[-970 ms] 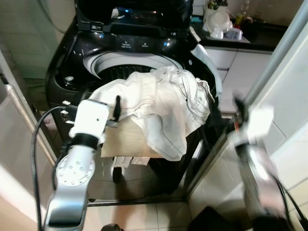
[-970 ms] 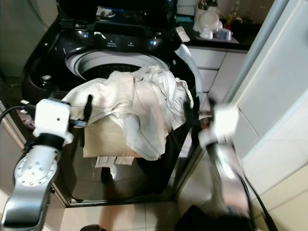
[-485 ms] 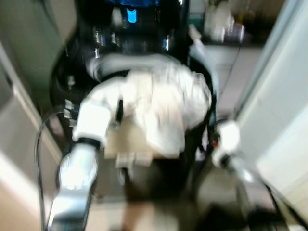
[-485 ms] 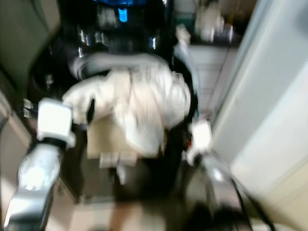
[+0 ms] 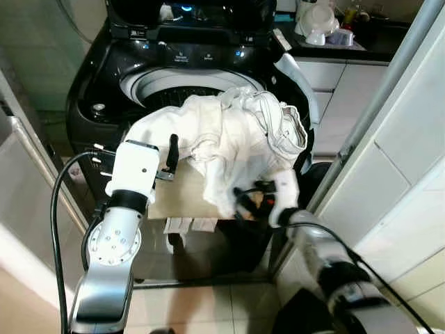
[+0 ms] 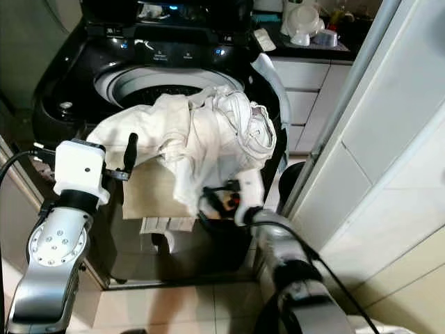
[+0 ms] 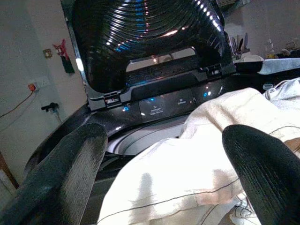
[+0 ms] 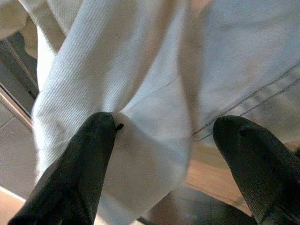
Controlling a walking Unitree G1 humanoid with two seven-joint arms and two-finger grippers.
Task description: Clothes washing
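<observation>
Head views: white garment (image 5: 229, 136) heaped over the front rim of the open black washing machine (image 5: 104, 76), left gripper (image 5: 172, 149) at its left edge, right gripper (image 5: 245, 198) at its hanging lower hem. Left wrist view: fingers (image 7: 70, 173) spread apart, cloth between them. Right wrist view: fingers (image 8: 79, 173) spread, released, cloth against them.

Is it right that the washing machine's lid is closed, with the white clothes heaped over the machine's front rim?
Not quite: the lid is open, raised above the drum, as the left wrist view shows. The rest holds: the white clothes lie heaped over the front rim of the washing machine.
</observation>
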